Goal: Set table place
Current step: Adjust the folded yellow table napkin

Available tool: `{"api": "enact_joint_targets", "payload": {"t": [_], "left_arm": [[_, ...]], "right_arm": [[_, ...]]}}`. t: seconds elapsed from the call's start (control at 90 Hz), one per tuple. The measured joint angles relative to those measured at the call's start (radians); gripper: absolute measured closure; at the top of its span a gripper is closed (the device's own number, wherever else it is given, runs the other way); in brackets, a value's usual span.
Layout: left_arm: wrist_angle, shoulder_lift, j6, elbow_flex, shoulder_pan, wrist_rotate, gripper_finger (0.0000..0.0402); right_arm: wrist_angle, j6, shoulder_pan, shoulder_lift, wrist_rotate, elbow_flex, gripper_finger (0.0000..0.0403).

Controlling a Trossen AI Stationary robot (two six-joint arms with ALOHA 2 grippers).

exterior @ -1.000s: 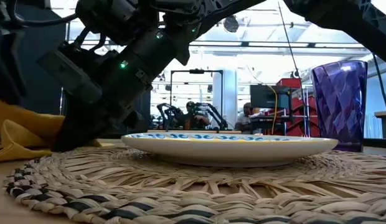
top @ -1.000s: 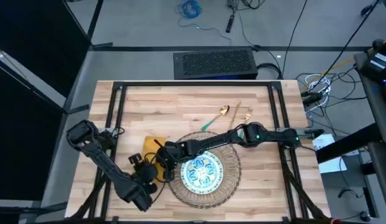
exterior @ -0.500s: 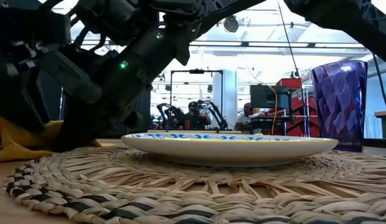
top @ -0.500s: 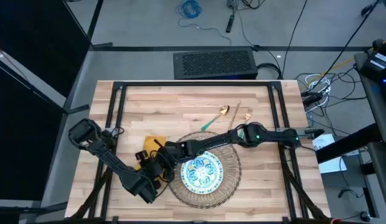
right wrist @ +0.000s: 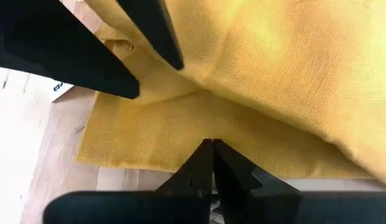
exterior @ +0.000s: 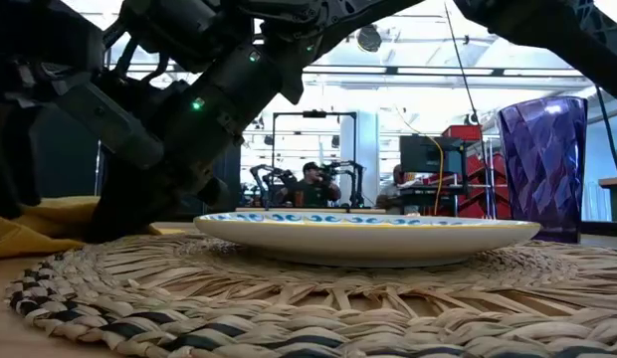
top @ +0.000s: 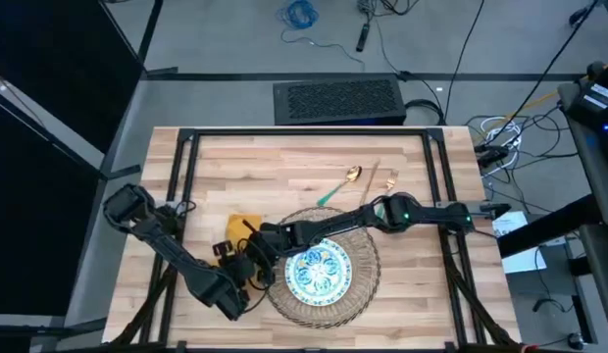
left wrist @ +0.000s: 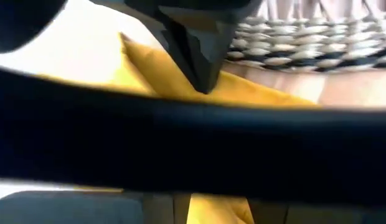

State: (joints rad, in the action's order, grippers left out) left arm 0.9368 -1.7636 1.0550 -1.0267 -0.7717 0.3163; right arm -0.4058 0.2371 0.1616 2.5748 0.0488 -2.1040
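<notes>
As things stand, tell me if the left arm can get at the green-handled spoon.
Probably not directly. The left gripper is down at the yellow napkin, and the right arm stretches across the mat, between it and the spoon on the far side.

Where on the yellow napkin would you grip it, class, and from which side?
Grip the napkin at its bare far corner, coming from above. It lies rumpled and flat beside the mat, and both grippers crowd its near side.

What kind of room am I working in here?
Likely a robotics lab: a person at monitors behind the table, loose cables on the floor, and black equipment beside it.
</notes>
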Motion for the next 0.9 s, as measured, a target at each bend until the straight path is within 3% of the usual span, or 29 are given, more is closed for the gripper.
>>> {"api": "enact_joint_targets", "payload": {"t": [0.056,0.167,0.4,0.644,0.9], "left_arm": [[-0.011,-0.001,-0.017,0.008,-0.005,-0.113,0.029],[0.018,-0.002,-0.021,0.009,-0.009,-0.135,0.029],[0.031,-0.005,-0.015,0.015,-0.023,-0.059,0.029],[0.17,0.032,0.018,-0.064,-0.062,0.111,0.0314],[0.367,0.176,0.275,-0.085,-0.169,0.194,0.0326]], "right_arm": [[-0.004,0.005,-0.001,0.0,0.012,0.0,0.0403],[-0.006,0.006,-0.001,-0.005,0.011,0.001,0.0403],[-0.033,-0.011,0.0,-0.024,0.01,0.003,0.0403],[-0.071,-0.018,-0.016,-0.03,0.01,0.002,0.0403],[-0.073,-0.021,-0.024,-0.031,0.004,0.002,0.0403]]}}
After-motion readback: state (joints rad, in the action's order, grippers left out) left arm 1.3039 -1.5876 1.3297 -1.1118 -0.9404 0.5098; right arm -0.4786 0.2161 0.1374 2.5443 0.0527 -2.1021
